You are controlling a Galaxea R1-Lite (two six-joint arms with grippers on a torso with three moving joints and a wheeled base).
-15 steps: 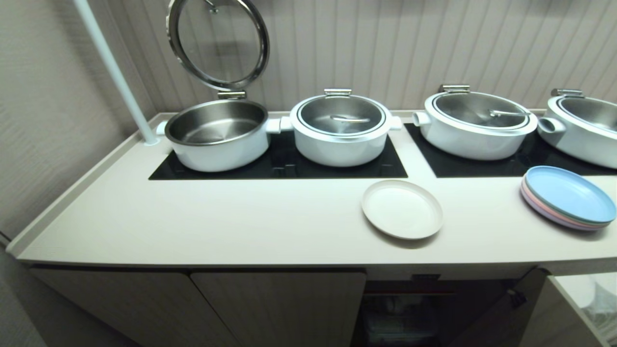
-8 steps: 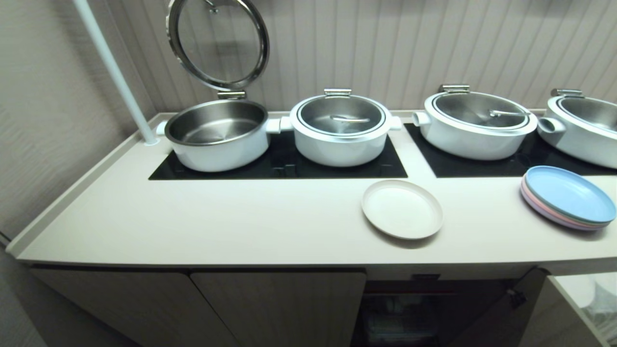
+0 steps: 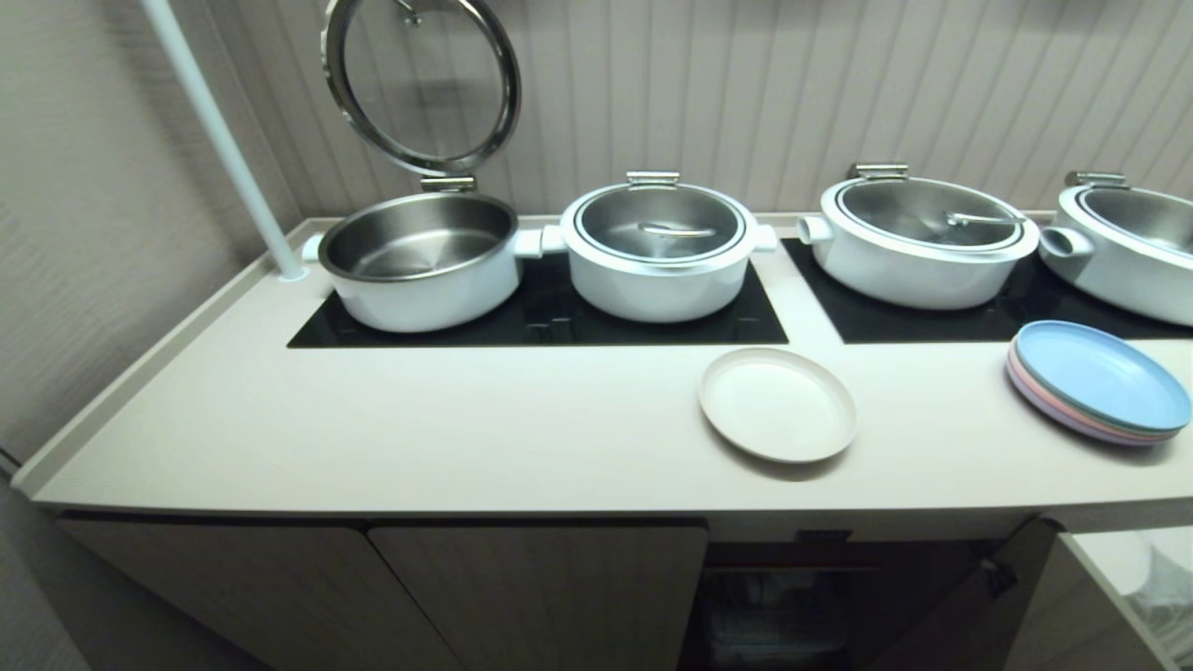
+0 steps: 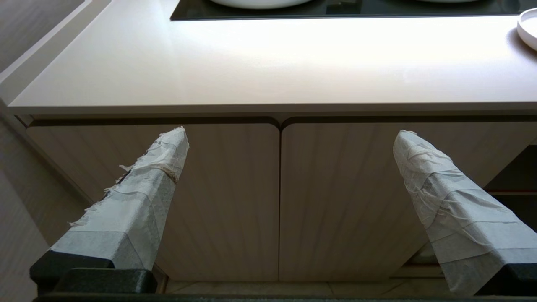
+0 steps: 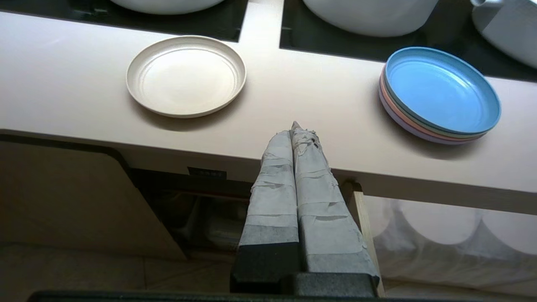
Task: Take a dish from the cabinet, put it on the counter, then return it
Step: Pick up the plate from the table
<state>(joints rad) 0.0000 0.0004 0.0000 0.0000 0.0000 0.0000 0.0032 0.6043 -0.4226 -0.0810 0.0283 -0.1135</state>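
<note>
Head view gives us the dish (image 3: 777, 404) lying flat on the counter (image 3: 466, 429), just in front of the strip between the two black cooktops (image 3: 550, 321), with the stack of pastel plates (image 3: 1100, 382) well apart to its right. Four white pots (image 3: 657, 247) sit on the cooktops; the leftmost one has its glass lid (image 3: 421, 84) tipped up. Neither arm shows in this view. Below the counter we see the cabinet (image 3: 522, 587): its two left doors closed, the bay under the dish standing open and dark. From the right wrist view, we find the right gripper (image 5: 295, 130) held low in front of the counter's edge, pointing forward and slightly down toward it, its two taped fingers (image 5: 272, 180) pressed together and holding nothing; its tip is between the dish (image 5: 186, 75) and the plates (image 5: 440, 94), touching neither. From the left wrist view, we find the left gripper (image 4: 289, 136) facing the closed doors (image 4: 218, 197) below the counter, level with them, its taped fingers (image 4: 142, 197) spread wide apart and empty.
</note>
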